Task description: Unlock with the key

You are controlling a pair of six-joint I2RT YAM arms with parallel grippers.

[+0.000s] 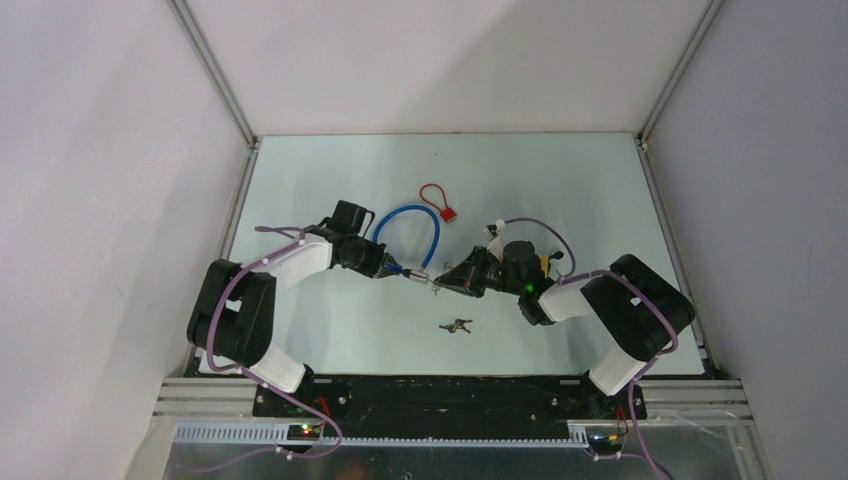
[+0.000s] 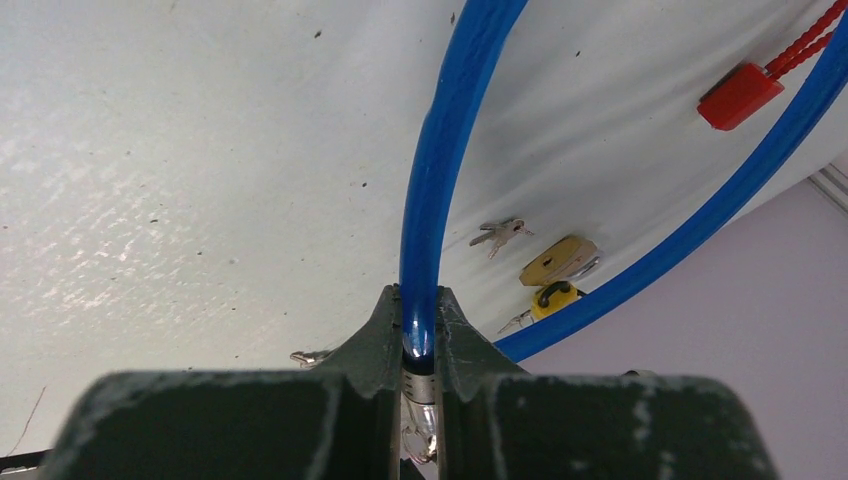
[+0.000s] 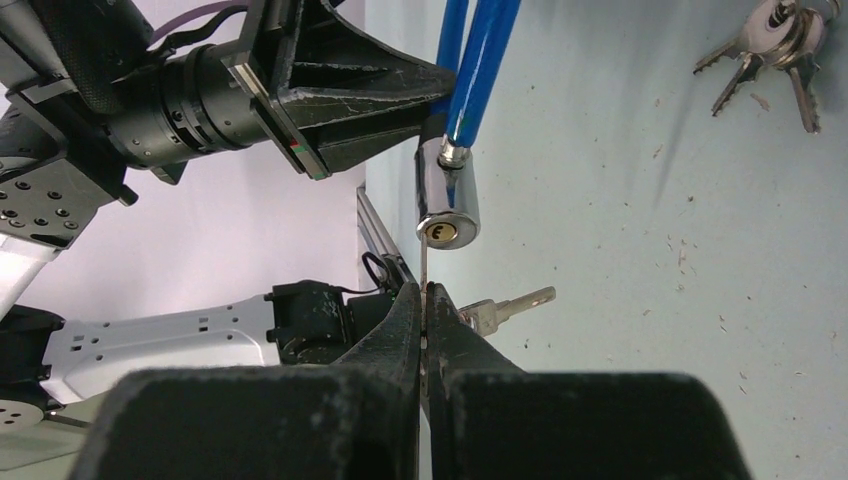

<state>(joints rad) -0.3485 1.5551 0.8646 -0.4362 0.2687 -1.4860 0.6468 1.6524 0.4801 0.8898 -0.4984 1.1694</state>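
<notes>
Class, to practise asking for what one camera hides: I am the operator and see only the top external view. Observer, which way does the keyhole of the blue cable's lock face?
Observer: The shiny chrome cylinder lock turns its brass keyhole towards the right pincer.
Operator: Is the key in?
Observer: Not clearly; the thin silver key, held edge-on, ends just beside the keyhole.
Operator: And the left pincer's hold?
Observer: The left pincer clamps the glossy blue cable right at its metal end.
</notes>
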